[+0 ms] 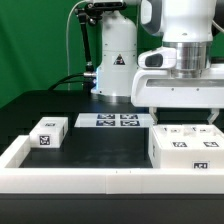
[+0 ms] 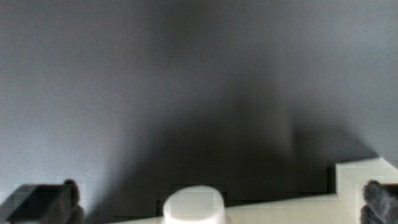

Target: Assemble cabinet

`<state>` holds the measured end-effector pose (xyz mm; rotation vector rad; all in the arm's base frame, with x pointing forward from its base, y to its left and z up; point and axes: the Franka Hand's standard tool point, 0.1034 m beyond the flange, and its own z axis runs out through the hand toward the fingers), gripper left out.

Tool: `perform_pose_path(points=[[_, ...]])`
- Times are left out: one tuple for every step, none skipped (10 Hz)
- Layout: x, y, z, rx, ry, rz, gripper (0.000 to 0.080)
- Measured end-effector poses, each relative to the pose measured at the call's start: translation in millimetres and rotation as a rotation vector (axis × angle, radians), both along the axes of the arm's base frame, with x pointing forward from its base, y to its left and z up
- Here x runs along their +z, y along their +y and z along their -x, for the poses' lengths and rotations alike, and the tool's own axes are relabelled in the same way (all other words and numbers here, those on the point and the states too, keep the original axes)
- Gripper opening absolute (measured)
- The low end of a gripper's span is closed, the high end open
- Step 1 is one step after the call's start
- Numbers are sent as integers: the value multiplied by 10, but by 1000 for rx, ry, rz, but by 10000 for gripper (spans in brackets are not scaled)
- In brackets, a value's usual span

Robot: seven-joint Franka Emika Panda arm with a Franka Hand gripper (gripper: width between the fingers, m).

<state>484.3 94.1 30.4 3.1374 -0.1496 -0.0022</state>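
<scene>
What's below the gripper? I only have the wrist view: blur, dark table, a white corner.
Observer: The gripper hangs open just behind the cabinet body, at the exterior view's right.
Operator: Any loose parts?
Observer: One small white tagged piece lies apart from the body, at the exterior view's left.
Operator: Anything between them?
Observer: The marker board lies flat between them, further back.

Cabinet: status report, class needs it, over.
Jaws open, empty, near cabinet body. Small tagged piece apart, exterior view's left. No obstruction seen.
</scene>
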Motion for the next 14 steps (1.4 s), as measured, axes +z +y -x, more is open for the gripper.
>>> perform_pose_path(points=[[-31, -23, -27, 29, 1, 1, 797], [-35, -12, -26, 26, 2, -2, 797], [-36, -10, -24, 30, 3, -2, 797], [-36, -9, -24, 33, 3, -2, 797], [-42, -9, -21, 37, 4, -2, 797], [-68, -14, -42, 81, -6, -4, 797], [-102, -19, -61, 106, -7, -4, 797], [-123, -1, -82, 114, -7, -4, 797], [-155, -8, -89, 121, -17, -6, 797], [-197, -29, -93, 134, -22, -8, 797], [-219, -46, -83, 135, -18, -10, 797], [-215, -33, -83, 135, -18, -11, 797], [-216, -31, -81, 135, -18, -11, 797], [-217, -31, -81, 135, -18, -11, 797]])
